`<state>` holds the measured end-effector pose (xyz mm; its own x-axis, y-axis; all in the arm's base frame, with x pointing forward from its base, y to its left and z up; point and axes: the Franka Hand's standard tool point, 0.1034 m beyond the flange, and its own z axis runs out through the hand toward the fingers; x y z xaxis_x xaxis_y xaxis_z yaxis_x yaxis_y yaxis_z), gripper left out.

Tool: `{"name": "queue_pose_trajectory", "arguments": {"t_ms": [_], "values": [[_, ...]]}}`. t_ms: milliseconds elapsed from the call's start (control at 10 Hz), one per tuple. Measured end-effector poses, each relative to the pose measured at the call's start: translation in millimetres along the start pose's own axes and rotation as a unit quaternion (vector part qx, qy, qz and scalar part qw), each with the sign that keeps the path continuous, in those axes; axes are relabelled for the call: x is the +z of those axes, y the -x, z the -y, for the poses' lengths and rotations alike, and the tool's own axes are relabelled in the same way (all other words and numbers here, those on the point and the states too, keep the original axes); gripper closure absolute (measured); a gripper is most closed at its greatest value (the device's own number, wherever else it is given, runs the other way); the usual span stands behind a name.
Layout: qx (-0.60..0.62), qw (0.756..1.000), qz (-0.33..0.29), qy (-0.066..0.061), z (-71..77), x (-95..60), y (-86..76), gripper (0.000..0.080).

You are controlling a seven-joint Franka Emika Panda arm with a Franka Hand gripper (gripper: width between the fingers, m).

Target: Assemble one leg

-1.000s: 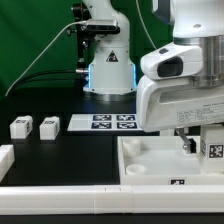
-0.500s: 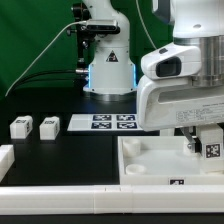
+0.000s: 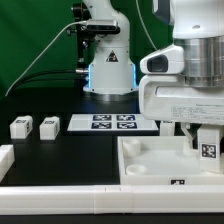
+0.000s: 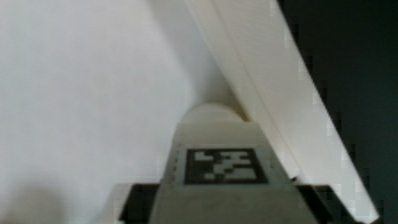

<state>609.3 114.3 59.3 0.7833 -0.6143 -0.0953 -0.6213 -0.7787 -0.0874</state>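
My gripper [image 3: 203, 143] is shut on a white leg [image 3: 208, 148] with a black-and-white tag on its side. It holds the leg upright over the right part of the large white recessed panel [image 3: 150, 155]. In the wrist view the leg [image 4: 222, 150] runs away from the camera between the dark fingers [image 4: 151, 203], its far end by the panel's raised rim [image 4: 249, 60]. Two more white legs [image 3: 21, 127] [image 3: 47, 126] lie on the black table at the exterior view's left.
The marker board [image 3: 110, 122] lies flat on the table behind the panel. The arm's base [image 3: 108, 65] stands at the back. A white part [image 3: 5, 157] sits at the left edge. A white bar [image 3: 60, 199] runs along the front.
The gripper with the leg has stayed in place over the panel.
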Motion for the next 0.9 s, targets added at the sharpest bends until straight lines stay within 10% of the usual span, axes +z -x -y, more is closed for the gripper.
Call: {"name": "queue_pose_trajectory", "arguments": {"t_ms": [900], "values": [[0.445, 0.895, 0.015, -0.007, 6.5, 2.4, 8.2, 0.0512]]}}
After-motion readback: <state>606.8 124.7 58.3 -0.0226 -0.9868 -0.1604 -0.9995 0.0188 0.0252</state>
